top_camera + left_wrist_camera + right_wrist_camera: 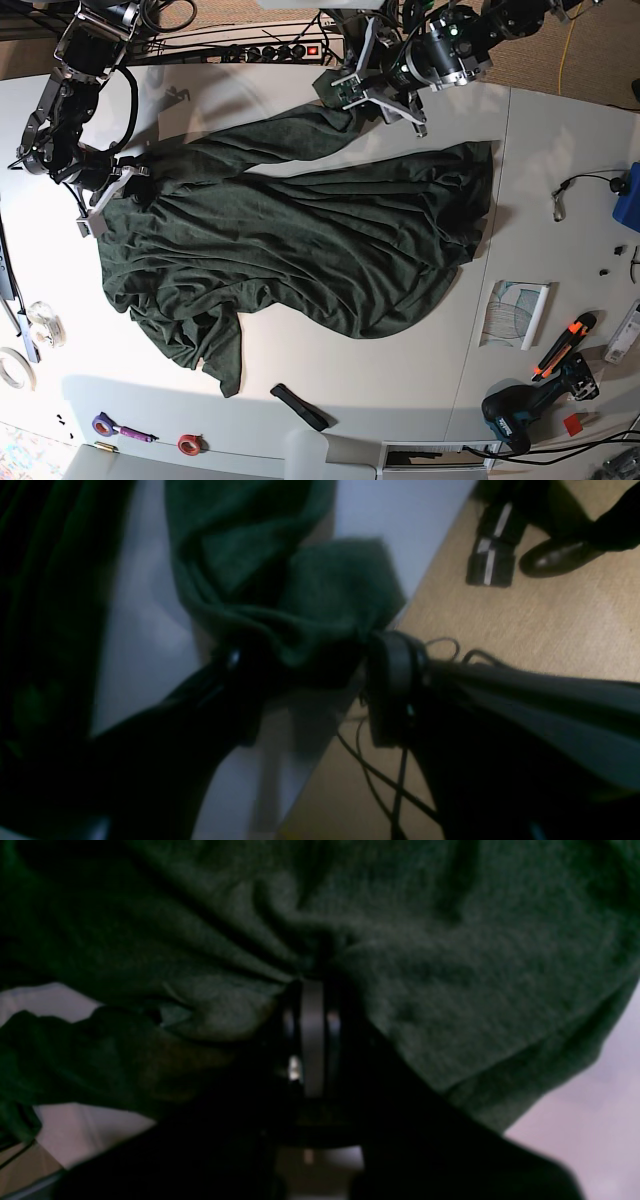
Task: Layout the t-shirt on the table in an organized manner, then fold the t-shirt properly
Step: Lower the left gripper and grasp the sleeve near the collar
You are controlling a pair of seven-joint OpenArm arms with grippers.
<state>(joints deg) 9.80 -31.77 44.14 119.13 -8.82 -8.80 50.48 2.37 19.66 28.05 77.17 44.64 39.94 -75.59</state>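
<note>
Across the table (pixel 400 380), the green shirt (pixel 300 250) lies spread. The left gripper (pixel 372 95) is part open around one edge, the right gripper (pixel 108 188) pinches another.

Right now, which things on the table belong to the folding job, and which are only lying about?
Belong to the job: t-shirt, left gripper, right gripper, only the right one gripping its cloth.

Only lying about: drill, orange-handled tool, black strap, red tape roll, purple marker.
</note>
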